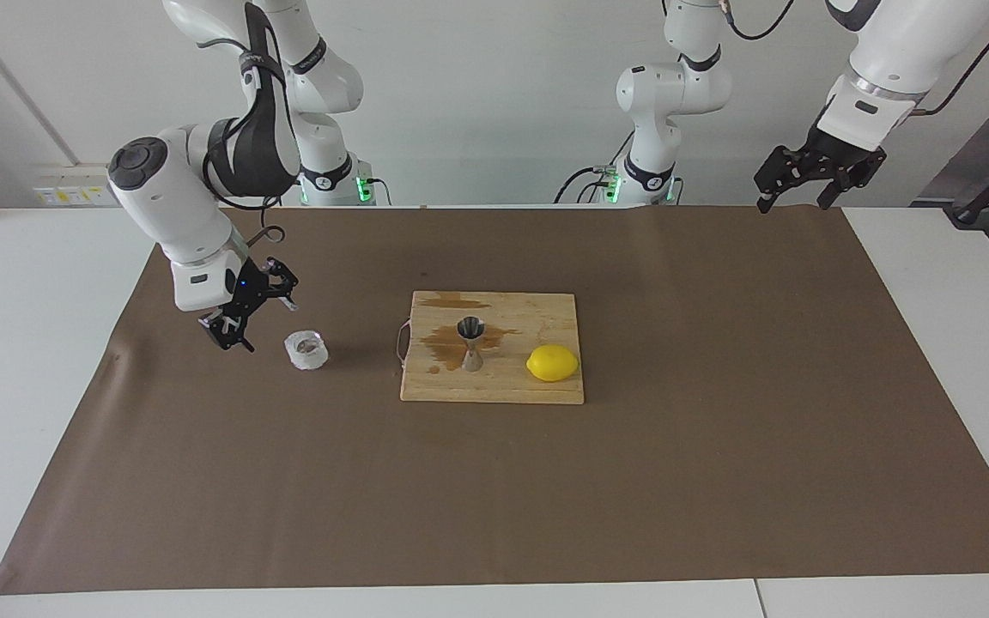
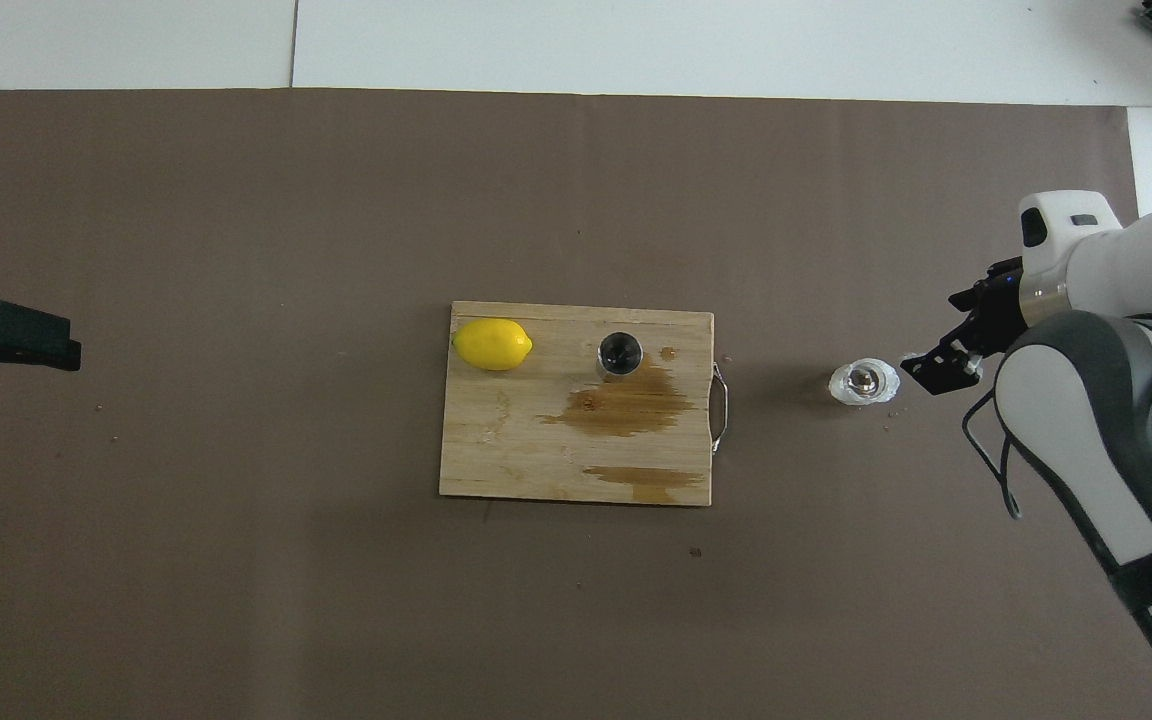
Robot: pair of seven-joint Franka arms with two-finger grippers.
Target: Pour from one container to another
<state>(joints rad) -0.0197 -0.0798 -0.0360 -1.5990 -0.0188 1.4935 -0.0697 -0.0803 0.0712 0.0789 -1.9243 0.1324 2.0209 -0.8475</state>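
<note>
At mid-left of the facing frame, the right tool (image 1: 235, 330) hung released beside the cup (image 1: 306, 350); the left tool (image 1: 803, 184) waited at upper right, released.

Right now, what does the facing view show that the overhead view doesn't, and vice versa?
Only the facing view shows the jigger's hourglass profile and the left tool raised near the mat's edge. Only the overhead view looks straight into the cup. Both show the right tool beside the cup, and jigger, lemon and stains on the board.
</note>
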